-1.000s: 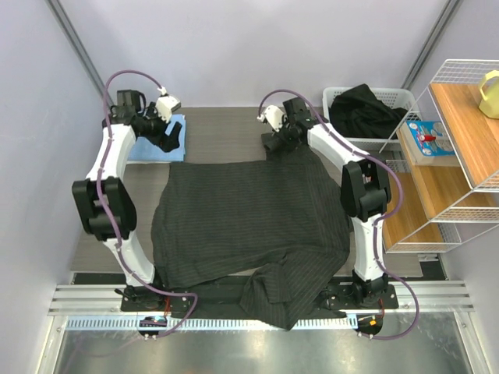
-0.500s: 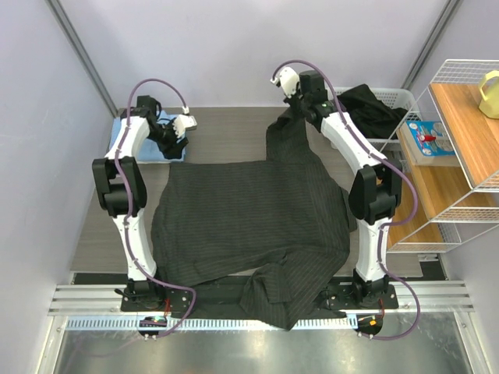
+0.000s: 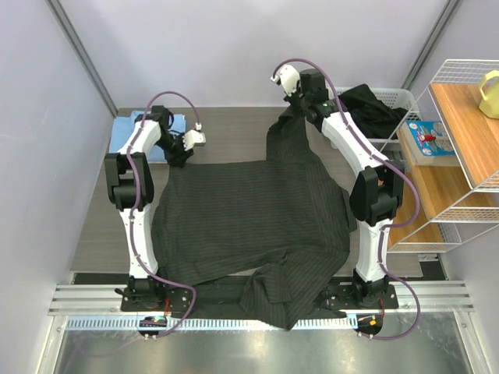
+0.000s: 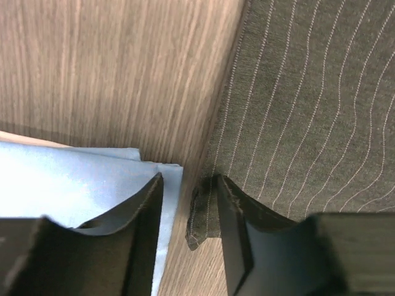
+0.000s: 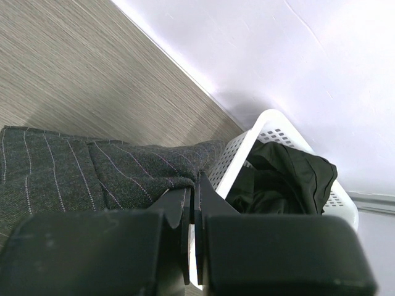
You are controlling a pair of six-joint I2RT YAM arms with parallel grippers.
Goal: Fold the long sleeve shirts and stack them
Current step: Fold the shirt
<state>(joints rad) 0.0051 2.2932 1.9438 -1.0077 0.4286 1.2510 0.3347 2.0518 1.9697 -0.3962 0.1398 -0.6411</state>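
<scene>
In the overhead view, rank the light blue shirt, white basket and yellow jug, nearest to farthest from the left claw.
From the left claw:
1. Light blue shirt, just beside it, far left.
2. White basket, across at the far right.
3. Yellow jug, beyond the basket at the right edge.

The spread shirt [image 3: 249,218] lies mid-table [image 3: 226,136], its near part hanging over the near edge, the folded shirt [image 3: 125,132] just beside its far left corner — at far right stands a basket [image 3: 399,97] holding a garment [image 3: 366,109], a shelf rack [image 3: 460,117] right of it.
</scene>
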